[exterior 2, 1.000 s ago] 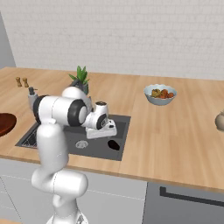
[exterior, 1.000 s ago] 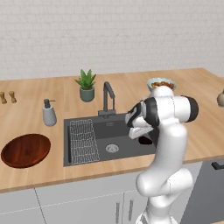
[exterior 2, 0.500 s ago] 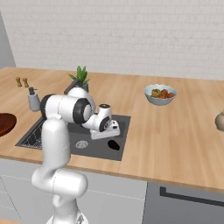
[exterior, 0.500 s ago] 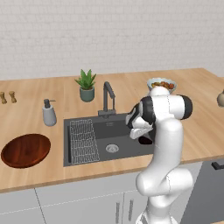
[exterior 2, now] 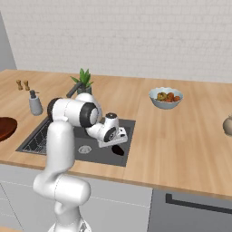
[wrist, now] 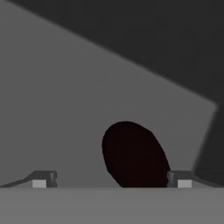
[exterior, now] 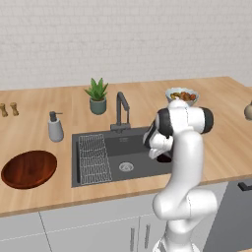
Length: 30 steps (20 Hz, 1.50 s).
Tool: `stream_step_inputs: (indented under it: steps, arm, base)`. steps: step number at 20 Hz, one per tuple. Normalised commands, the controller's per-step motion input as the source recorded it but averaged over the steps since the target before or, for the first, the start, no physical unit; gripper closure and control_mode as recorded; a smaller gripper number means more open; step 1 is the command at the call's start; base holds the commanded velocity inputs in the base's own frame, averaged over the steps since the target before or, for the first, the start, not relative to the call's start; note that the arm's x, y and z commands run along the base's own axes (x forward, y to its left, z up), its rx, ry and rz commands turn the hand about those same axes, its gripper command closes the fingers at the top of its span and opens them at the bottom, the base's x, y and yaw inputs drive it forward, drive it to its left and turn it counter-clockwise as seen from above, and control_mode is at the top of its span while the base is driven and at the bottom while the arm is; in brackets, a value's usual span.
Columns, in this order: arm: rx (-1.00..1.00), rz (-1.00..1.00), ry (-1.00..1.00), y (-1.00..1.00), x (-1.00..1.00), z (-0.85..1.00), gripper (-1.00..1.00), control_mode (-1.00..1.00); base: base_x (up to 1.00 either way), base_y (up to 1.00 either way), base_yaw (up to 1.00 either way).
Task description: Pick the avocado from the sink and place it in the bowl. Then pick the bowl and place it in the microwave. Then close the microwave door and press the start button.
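The avocado [wrist: 133, 155], small and nearly black, lies on the floor of the dark grey sink [exterior: 140, 146] near its right wall, also seen in the right base view [exterior 2: 118, 150]. My gripper [wrist: 111, 179] hangs just above it, open, with one fingertip on each side of the fruit and neither touching it. From the base views the hand [exterior 2: 113, 138] dips into the right part of the basin [exterior: 156, 147]. The reddish-brown wooden bowl [exterior: 29, 169] sits on the counter left of the sink, at the left edge of the right base view [exterior 2: 4, 128]. The microwave and its door are out of view.
A dark curved faucet [exterior: 121, 107] stands behind the basin and a wire rack [exterior: 93, 157] fills its left part. A soap dispenser [exterior: 55, 127], a potted plant [exterior: 97, 94] and a pale bowl of food [exterior: 182, 95] stand on the wooden counter.
The hand has sunk a little lower into the sink, closer to the avocado. Its jaws have stayed open, and the fruit and bowl have not moved.
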Motion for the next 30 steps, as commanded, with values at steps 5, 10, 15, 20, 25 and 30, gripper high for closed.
stream_step_inputs:
  steps: [5, 10, 15, 20, 25, 30]
  arm:
    - [-0.02, 0.00, -0.01, -0.18, 0.15, -0.37, -1.00, -1.00]
    - [0.00, 0.01, 0.00, -0.12, 0.07, -0.32, -1.00, -1.00]
    - [0.00, 0.02, 0.00, -0.14, 0.00, -0.32, -1.00, -1.00]
    - [0.00, 0.06, 0.00, -0.15, 0.01, -0.27, -1.00, -1.00]
    - [0.00, 0.00, 0.00, 0.08, -0.72, -0.26, -1.00, -1.00]
    - [-0.03, 0.00, 0.00, -0.13, -0.37, 0.41, -1.00, -1.00]
  base:
    - [0.00, 0.00, 0.00]
    - [0.00, 0.00, 0.00]
    - [0.00, 0.00, 0.00]
    - [0.00, 0.00, 0.00]
    - [0.00, 0.00, 0.00]
    - [0.00, 0.00, 0.00]
